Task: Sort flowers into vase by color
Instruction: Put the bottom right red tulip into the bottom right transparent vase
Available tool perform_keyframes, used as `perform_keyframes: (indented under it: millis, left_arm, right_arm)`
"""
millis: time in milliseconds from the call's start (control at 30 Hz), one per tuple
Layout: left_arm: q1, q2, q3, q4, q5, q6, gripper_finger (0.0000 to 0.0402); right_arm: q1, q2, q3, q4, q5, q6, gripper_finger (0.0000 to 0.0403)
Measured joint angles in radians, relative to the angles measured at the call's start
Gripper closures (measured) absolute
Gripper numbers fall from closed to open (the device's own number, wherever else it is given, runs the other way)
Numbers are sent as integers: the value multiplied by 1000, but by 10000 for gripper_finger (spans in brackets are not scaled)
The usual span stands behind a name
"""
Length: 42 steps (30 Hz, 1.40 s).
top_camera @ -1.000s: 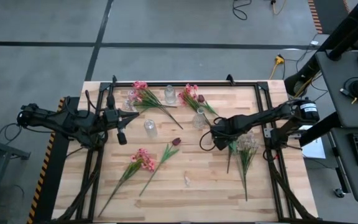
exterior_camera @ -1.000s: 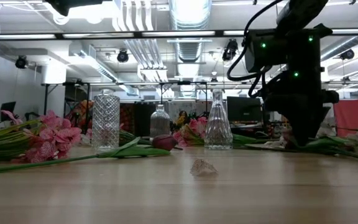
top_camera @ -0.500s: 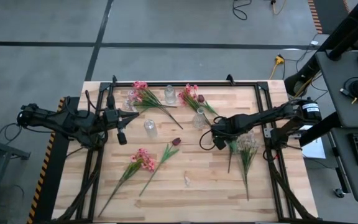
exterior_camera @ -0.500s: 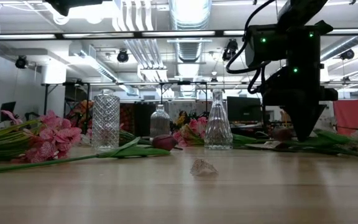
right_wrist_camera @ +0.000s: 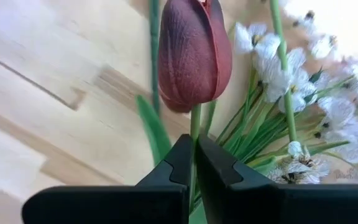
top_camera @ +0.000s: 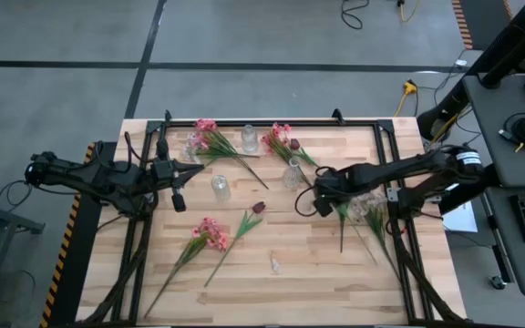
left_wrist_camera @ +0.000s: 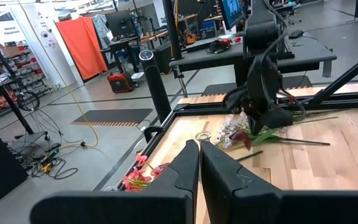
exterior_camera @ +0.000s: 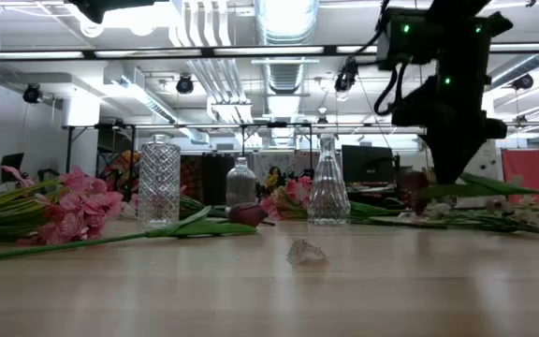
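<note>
well, the right gripper (right_wrist_camera: 193, 155) is clamped on the green stalk of a dark red tulip (right_wrist_camera: 194, 53), just under the bloom, and in the low view that gripper (exterior_camera: 441, 178) hangs clear above the tabletop with the stem lifted. right beneath and beside it lie the white-lilac blossoms (right_wrist_camera: 328, 112) on thin green stalks, spread over the pale wooden table (top_camera: 299, 255). toward the table's middle from the gripper stands a clear flared vase (top_camera: 291, 174), with pink flowers (top_camera: 278, 138) lying behind it; farther off are a round glass vase (top_camera: 249, 138), a cut-glass jar (top_camera: 220, 188), another dark tulip (top_camera: 255, 210) lying flat and a pink blossom cluster (top_camera: 210, 234). a small crumpled scrap (exterior_camera: 305, 251) sits near the front edge. far across the table the left gripper (top_camera: 180, 202) waits with its fingers pressed together, holding nothing. around the table is grey concrete floor; the low view shows a workshop with ceiling ducts and strip lights.
</note>
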Motion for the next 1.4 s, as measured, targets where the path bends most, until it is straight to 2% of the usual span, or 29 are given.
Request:
perform_keyframes:
  millis: [233, 367, 500, 767, 1167, 1400]
  left_arm:
    - [0, 1, 0, 0, 0, -3, 402]
    - [0, 2, 0, 0, 1, -8, 402]
    - [0, 4, -2, -1, 1, -17, 402]
    - [0, 23, -2, -1, 4, -41, 402]
    - [-1, 33, -3, -8, 4, -75, 402]
    - [0, 35, -3, -7, 4, -79, 402]
  right_arm:
    - [33, -170, -1, 69, 81, -18, 393]
    - [70, -255, -3, 179, 139, -96, 393]
    - [99, -307, -12, 360, 172, -246, 393]
    - [109, -316, -74, 853, 169, -595, 393]
    - [109, -294, -159, 1400, 168, -889, 394]
    - [108, -295, -159, 1615, 176, -1014, 394]
